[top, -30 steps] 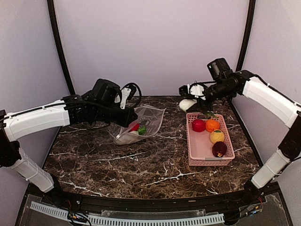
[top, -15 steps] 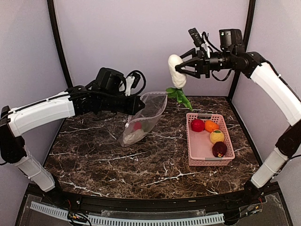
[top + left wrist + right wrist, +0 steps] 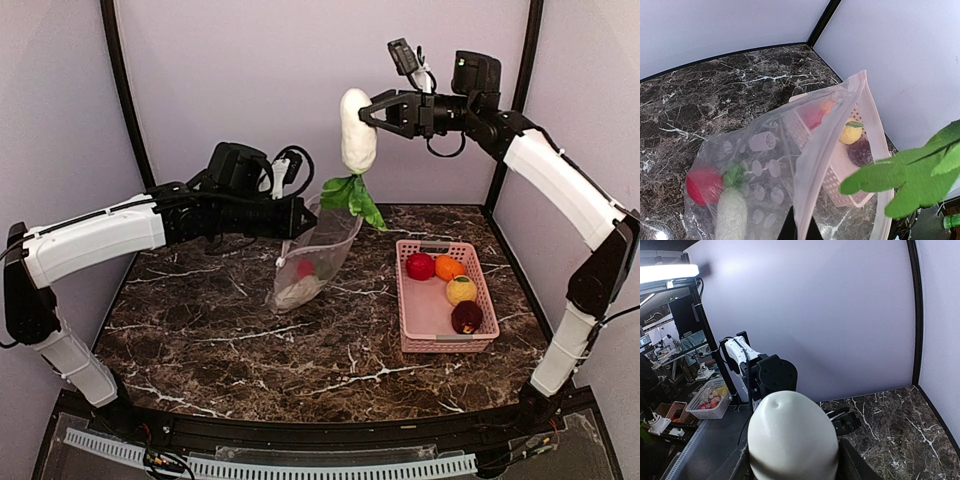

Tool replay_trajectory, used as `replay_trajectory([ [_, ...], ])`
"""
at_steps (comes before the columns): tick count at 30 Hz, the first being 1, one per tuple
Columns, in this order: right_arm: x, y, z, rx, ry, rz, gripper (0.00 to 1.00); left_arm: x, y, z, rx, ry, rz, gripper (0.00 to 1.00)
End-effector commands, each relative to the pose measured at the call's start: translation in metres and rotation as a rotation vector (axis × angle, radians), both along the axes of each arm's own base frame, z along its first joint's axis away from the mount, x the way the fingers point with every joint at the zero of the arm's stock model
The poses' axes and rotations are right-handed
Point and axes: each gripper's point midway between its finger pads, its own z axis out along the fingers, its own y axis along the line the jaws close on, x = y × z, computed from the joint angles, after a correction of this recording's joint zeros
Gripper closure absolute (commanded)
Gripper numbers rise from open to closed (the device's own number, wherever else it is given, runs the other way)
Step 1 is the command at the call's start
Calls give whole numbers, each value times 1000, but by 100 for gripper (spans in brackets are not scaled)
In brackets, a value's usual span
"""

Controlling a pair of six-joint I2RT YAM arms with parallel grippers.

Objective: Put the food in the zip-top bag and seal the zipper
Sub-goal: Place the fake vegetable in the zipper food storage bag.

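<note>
Fingers on my right arm (image 3: 368, 112) are clamped around the upper part of a white elongated toy radish with green leaves (image 3: 357, 135). They hold it high above the dark marbled tabletop (image 3: 250, 350). From my right wrist, its rounded white end (image 3: 792, 437) fills the lower view. My left fingers (image 3: 298, 217) are pinched shut on the rim of the clear crinkly zip-top bag with pale dots (image 3: 318, 250). They lift its mouth while its bottom appears to rest on the tabletop.

By my reckoning the job is under halfway. Two pieces lie in the bag: a small red toy ball and a second white elongated piece (image 3: 732, 217) with a green top beside it. Four more wait in the pink plastic lattice basket (image 3: 420, 338): a red ball (image 3: 421, 266), an orange one (image 3: 451, 266), a yellow one (image 3: 461, 289) and a dark maroon one (image 3: 466, 317). The narrow whitish-pink zipper strip (image 3: 822, 150) runs along the open mouth, unsealed.

The radish's long axis stands close to vertical, tilted a little. Its rounded white end points up and its leaf end points down toward the bag. The leaves (image 3: 910, 172) hang near the raised rim, off to the basket side of the mouth. Whether they touch the plastic I cannot tell.
</note>
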Motion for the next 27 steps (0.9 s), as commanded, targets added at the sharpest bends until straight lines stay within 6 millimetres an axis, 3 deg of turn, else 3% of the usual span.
replay_trajectory([
  [1,-5,4,6,34,9,50,100,6,-4,19,-65,-26,16,98],
  [13,27,22,-35,27,92,-2,100,7,-6,25,-112,-28,21,99],
  [21,36,29,-61,-3,131,-50,100,11,3,31,-141,-35,60,99],
  [27,31,30,-76,-18,111,-100,100,11,9,33,-173,-32,83,99],
])
